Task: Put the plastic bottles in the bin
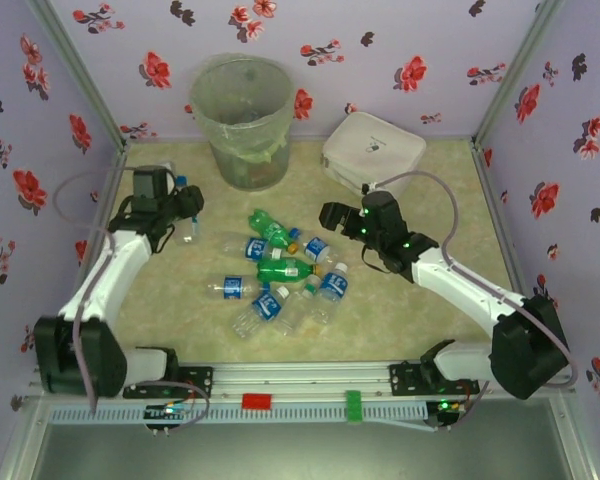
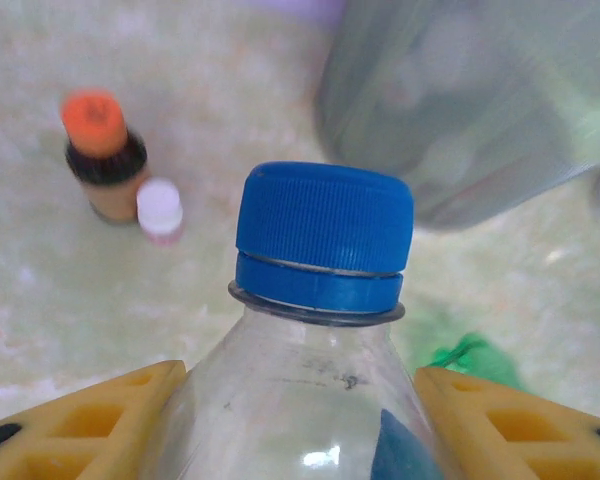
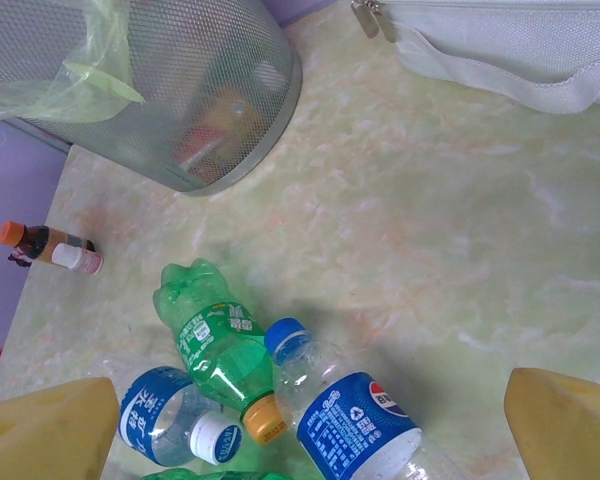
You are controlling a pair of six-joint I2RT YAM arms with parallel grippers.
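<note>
Blue-capped bottle pinched between left fingers, bin beyond

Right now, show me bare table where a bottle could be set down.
Bare table lies between the white zipped case and the right wall, and again between the left arm and the bottle pile, which crowds the middle; the bin takes the back, a little left of centre.

Seen from the left wrist, the clear bottle runs off the bottom edge below its shoulder, the bin and 2 little bottles behind are blurred, and from the right wrist the bin's upper part and the white zipped case are cropped at the top.
</note>
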